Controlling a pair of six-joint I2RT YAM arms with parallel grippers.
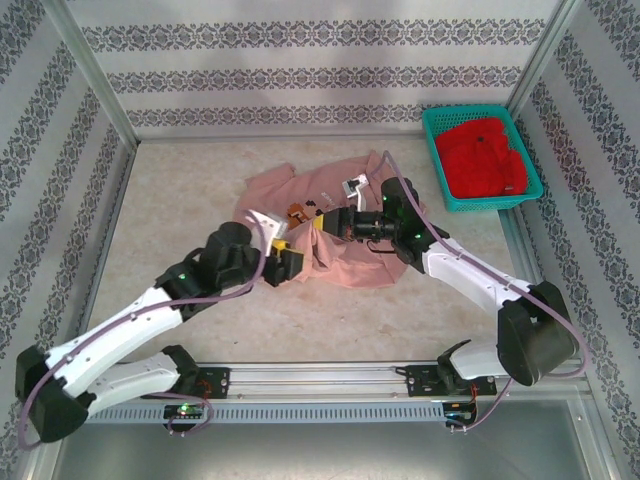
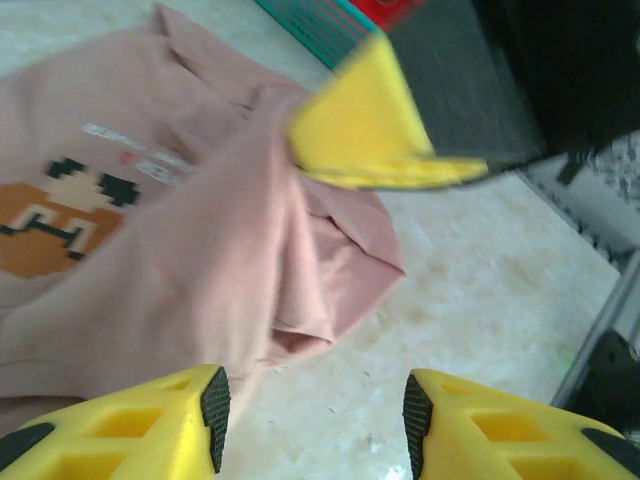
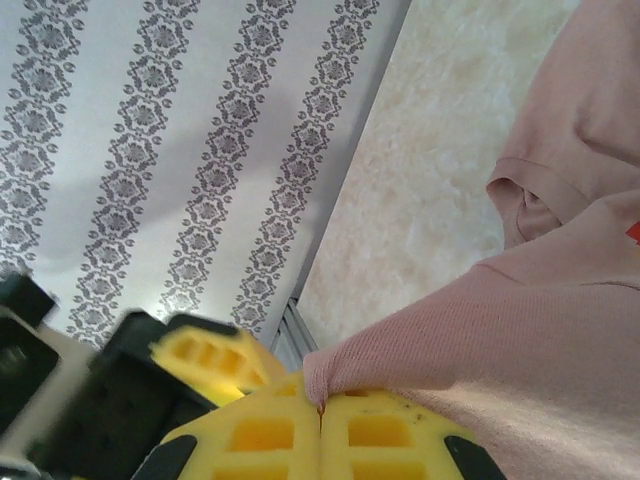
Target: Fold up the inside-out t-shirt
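Note:
The inside-out t-shirt [image 1: 345, 235] lies crumpled in the middle of the table, dusty pink, with a pixel-style brown print [image 2: 45, 225] showing. My right gripper [image 1: 318, 224] reaches in from the right and is shut on a pinched fold of the t-shirt [image 3: 480, 350], lifting it off the table; the cloth enters between the closed yellow fingertips [image 3: 322, 408]. My left gripper [image 2: 315, 420] sits just beside it at the shirt's near-left edge [image 1: 283, 262]. Its jaws stand open with only bare table between the pads, and the cloth [image 2: 200, 250] lies just ahead and to the left.
A teal basket [image 1: 432, 125] holding a bright red garment [image 1: 485, 155] stands at the back right. Patterned walls and metal frame posts bound the table. Open tabletop [image 1: 180, 200] stretches to the left and in front of the shirt.

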